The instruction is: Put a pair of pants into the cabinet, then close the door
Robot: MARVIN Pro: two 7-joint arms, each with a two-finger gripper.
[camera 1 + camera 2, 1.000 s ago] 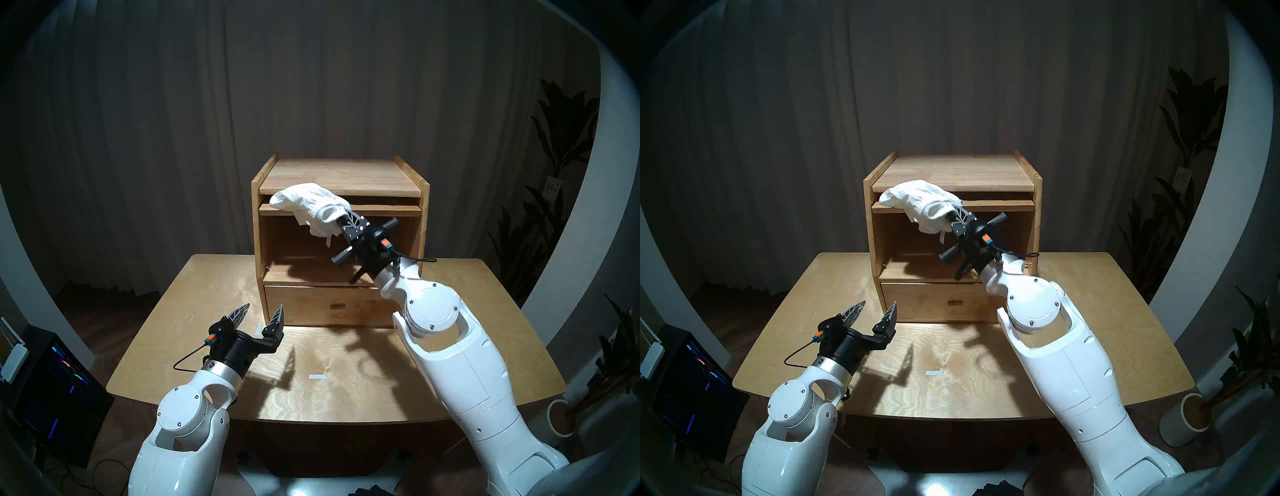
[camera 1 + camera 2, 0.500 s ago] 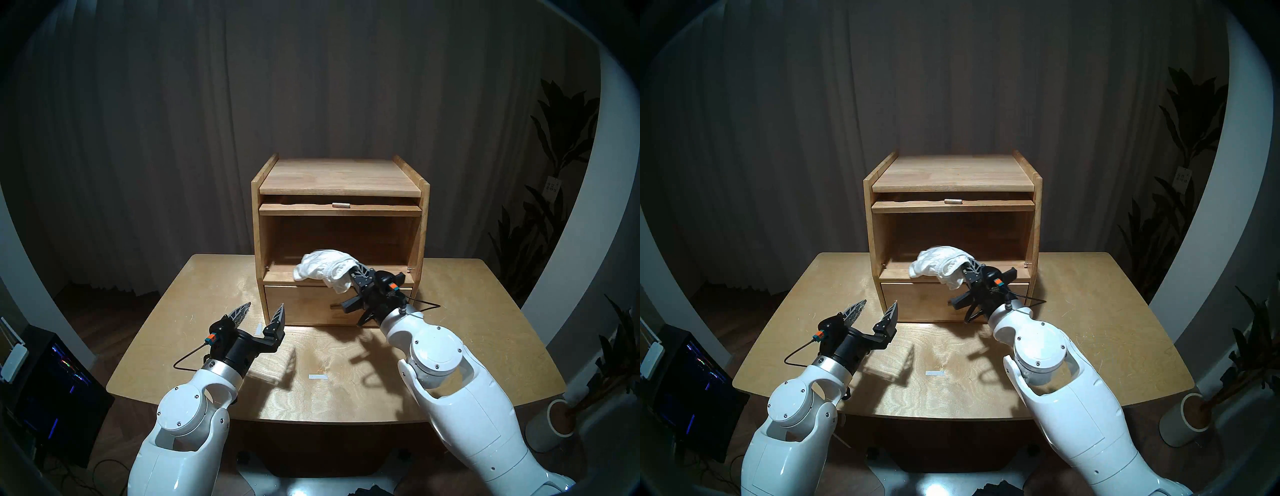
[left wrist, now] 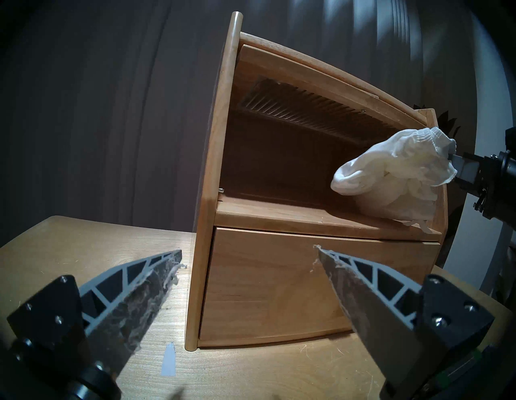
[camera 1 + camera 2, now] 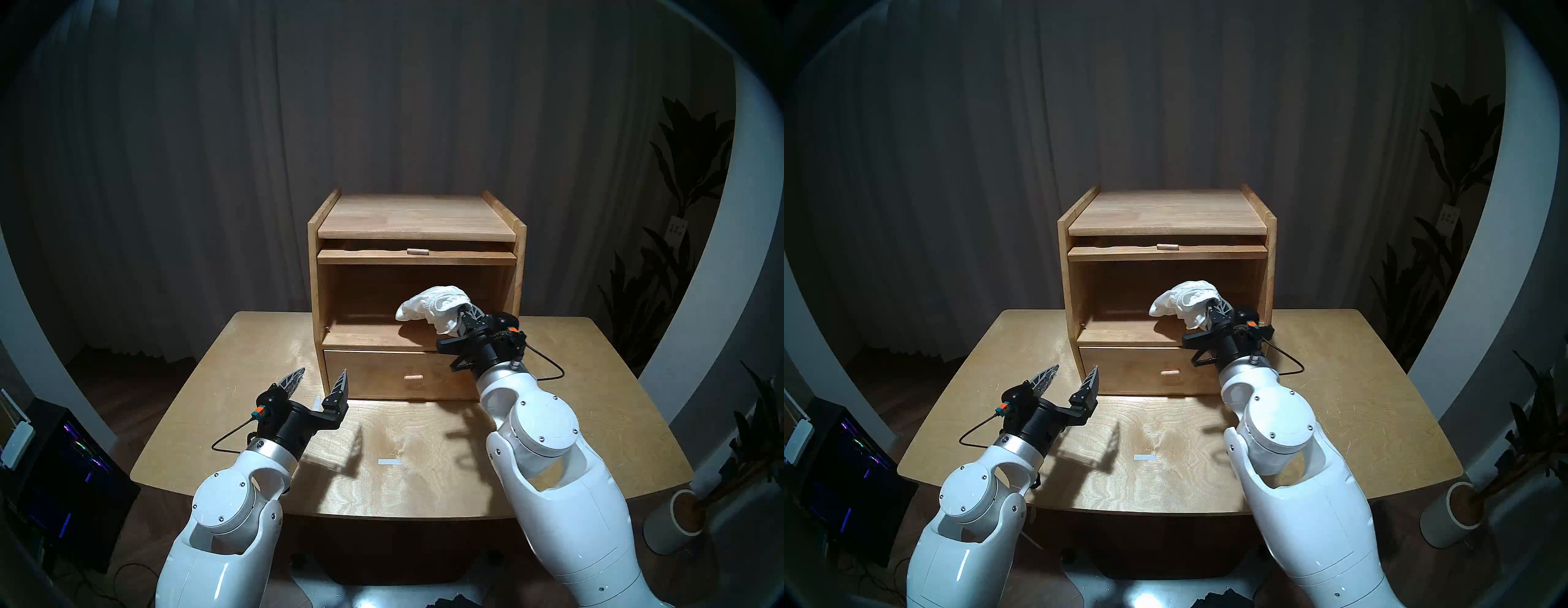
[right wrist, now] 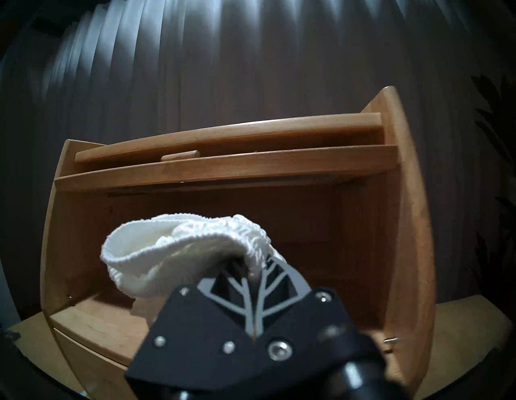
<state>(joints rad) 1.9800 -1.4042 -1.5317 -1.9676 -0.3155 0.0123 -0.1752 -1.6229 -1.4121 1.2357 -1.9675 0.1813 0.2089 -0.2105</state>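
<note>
The right claw (image 4: 462, 316) is clamping tight on the pair of pants (image 4: 432, 306), holding the white bundle at the right side of the cabinet (image 4: 418, 293), in front of its open compartment, right of the frame's centre. The door (image 4: 418, 257) is lying flat, tucked under the cabinet's top, its knob showing. Below, the drawer (image 4: 399, 375) is sitting shut. In the lower left, the left claw (image 4: 321, 382) is hovering above the worktop (image 4: 424, 475), spread wide and holding nothing.
</note>
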